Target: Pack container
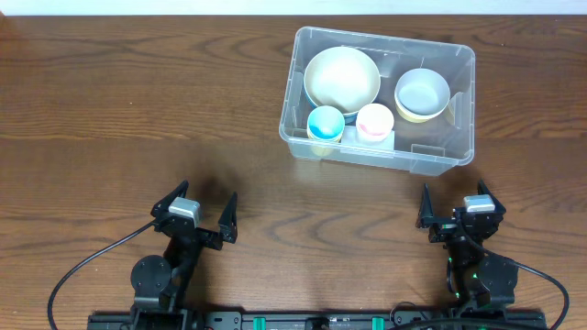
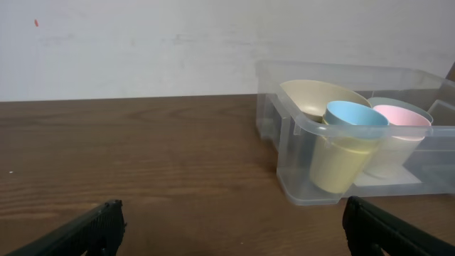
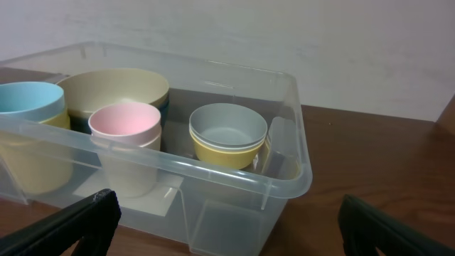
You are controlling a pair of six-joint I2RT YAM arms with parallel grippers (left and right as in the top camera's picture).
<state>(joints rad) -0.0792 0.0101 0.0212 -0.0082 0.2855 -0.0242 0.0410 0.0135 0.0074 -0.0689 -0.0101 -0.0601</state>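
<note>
The clear plastic container (image 1: pixel 459 110) stands on the brown table at the upper right of the overhead view. Inside it are a large cream bowl (image 1: pixel 341 77), a grey-in-yellow bowl stack (image 1: pixel 422 94), a blue cup (image 1: pixel 326 123) and a pink cup (image 1: pixel 374 121). My left gripper (image 1: pixel 204 213) rests open near the front edge, well left of the container (image 2: pixel 291 160), with nothing between its fingers. My right gripper (image 1: pixel 455 209) is open just in front of the container's near right corner (image 3: pixel 284 185), also empty.
The brown wooden table (image 1: pixel 138 110) stretches left of the container. A white wall (image 2: pixel 142 43) rises behind the far table edge. Cables and the arm bases (image 1: pixel 156 284) lie along the front edge.
</note>
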